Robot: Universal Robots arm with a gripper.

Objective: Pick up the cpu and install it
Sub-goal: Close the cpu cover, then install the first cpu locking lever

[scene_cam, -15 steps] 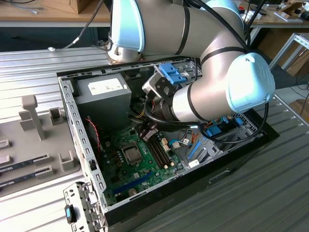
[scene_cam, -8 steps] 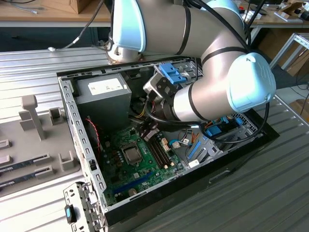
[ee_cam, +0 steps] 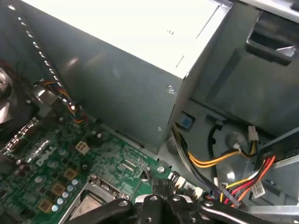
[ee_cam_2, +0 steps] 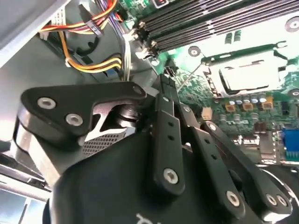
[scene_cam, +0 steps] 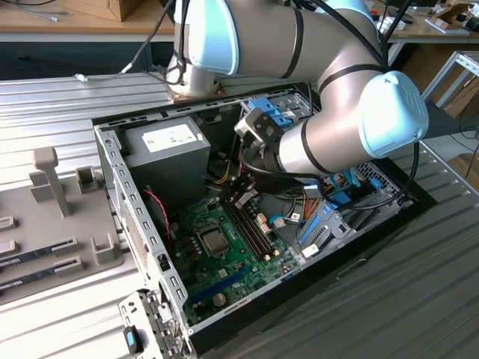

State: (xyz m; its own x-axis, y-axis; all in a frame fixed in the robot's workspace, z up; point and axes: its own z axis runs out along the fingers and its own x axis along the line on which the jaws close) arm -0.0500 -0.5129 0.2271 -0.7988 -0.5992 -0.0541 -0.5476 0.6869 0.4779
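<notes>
Exterior view: cpu below fingers.

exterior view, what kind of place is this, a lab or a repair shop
Probably a robotics lab or workshop bench. An opened desktop computer case lies on a ribbed metal table, a robot arm reaches into it over the green motherboard, and wooden workbenches stand behind.

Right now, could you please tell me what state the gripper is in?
Gripper: jaws shut, nothing visibly held, above the motherboard beside the CPU socket.
</notes>
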